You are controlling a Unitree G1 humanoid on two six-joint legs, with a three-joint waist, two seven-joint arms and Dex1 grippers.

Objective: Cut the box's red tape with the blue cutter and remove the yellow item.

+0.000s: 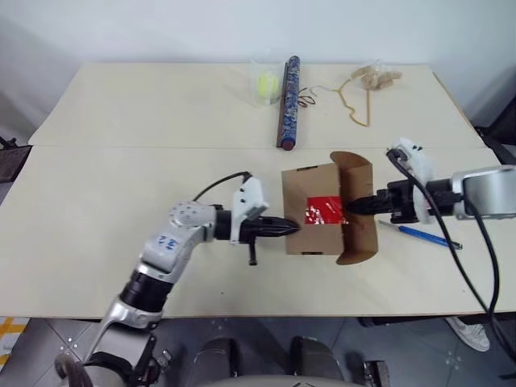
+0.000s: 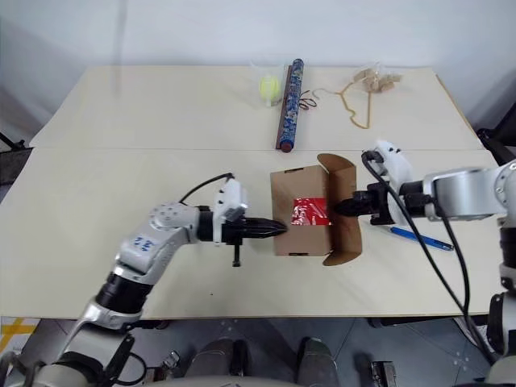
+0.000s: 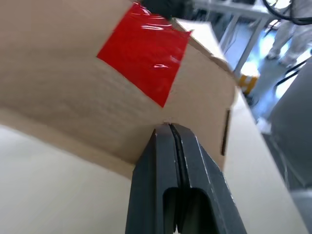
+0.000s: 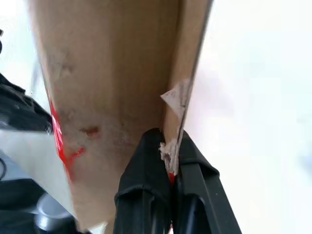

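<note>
The right gripper (image 1: 352,207) was pinching the edge of a raised flap (image 1: 359,208) of the box (image 1: 322,210), its two black fingers (image 4: 146,165) pressed onto the cardboard from either side; in the right wrist view a torn, frayed bit of the flap's edge sat between them. That flap stood up and curved on the box's right side, and the rest of the top lay flat. The left gripper (image 1: 292,228) was pressed together with nothing in it, its tips touching the box's left edge, just left of the red tape (image 1: 324,212). In the left wrist view the closed fingers (image 3: 170,161) met the cardboard just short of the tape patch.

The red tape lay on the flat part of the box's top, between the two grippers and nearer the raised flap. The blue cutter (image 1: 419,235) lay on the table (image 1: 97,201) just right of the box, beneath the right arm, touched by neither gripper. The yellow item could not be made out; the inside of the box was hidden.

Well behind the box, towards the table's far edge, lay a long dark patterned tube (image 1: 289,101), with a clear container (image 1: 265,81) holding a small yellow-green ball (image 1: 267,83) beside it. Behind and to the right of the box lay a tangle of tan string (image 1: 367,87).
</note>
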